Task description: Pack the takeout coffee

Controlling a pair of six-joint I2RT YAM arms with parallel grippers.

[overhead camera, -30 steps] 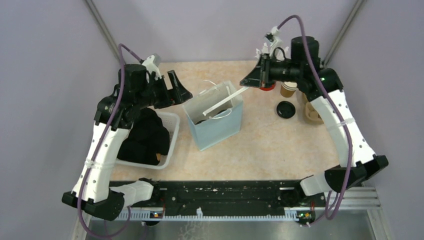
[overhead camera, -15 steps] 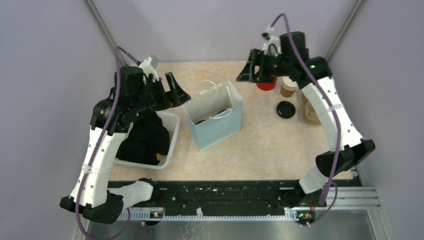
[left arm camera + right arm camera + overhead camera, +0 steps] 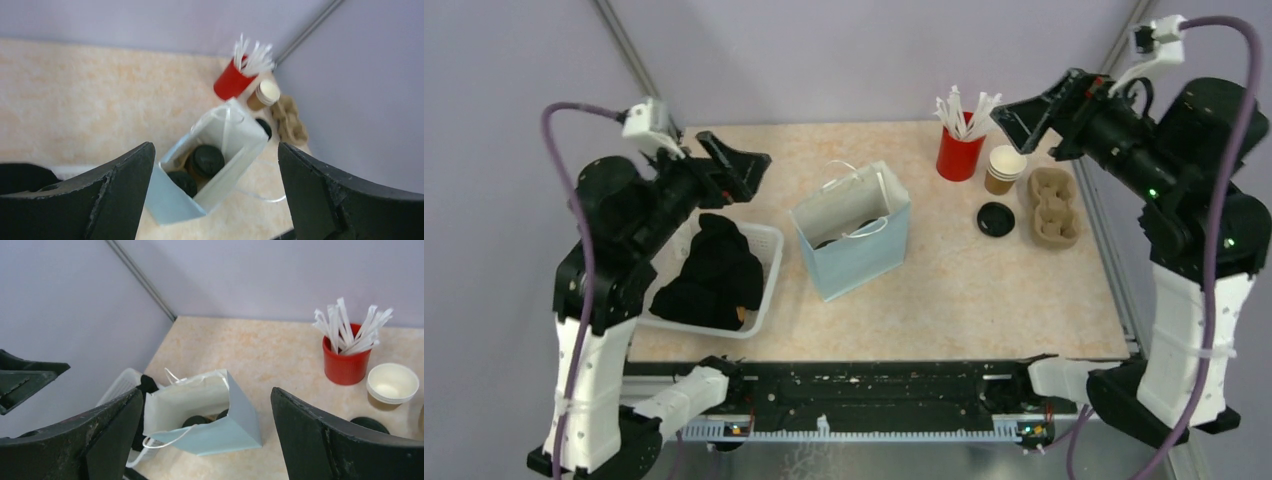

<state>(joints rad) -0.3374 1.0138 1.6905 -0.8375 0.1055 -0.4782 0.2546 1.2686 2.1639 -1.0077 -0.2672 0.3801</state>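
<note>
The pale blue bag (image 3: pixel 854 240) stands open mid-table, and the left wrist view shows two takeout coffee cups with black lids (image 3: pixel 209 159) (image 3: pixel 182 181) inside it. Both lids peek over the bag's edge (image 3: pixel 235 432) in the right wrist view. A lidless brown cup (image 3: pixel 1005 168) (image 3: pixel 392 384) stands at the back right, with a loose black lid (image 3: pixel 995 219) in front of it. My left gripper (image 3: pixel 736 168) (image 3: pixel 215 147) hangs open, high to the left of the bag. High at the far right, my right gripper (image 3: pixel 1042 112) (image 3: pixel 206 390) is open and empty.
A red cup of white straws (image 3: pixel 961 155) stands beside the lidless cup. A cardboard cup carrier (image 3: pixel 1051 207) lies at the right edge. A white basket (image 3: pixel 769 240) holding black cloth (image 3: pixel 709 275) sits left of the bag.
My right gripper held a white straw over the bag, then opened and drew up and back to the right. The left arm has also lifted and pulled back to the left.
</note>
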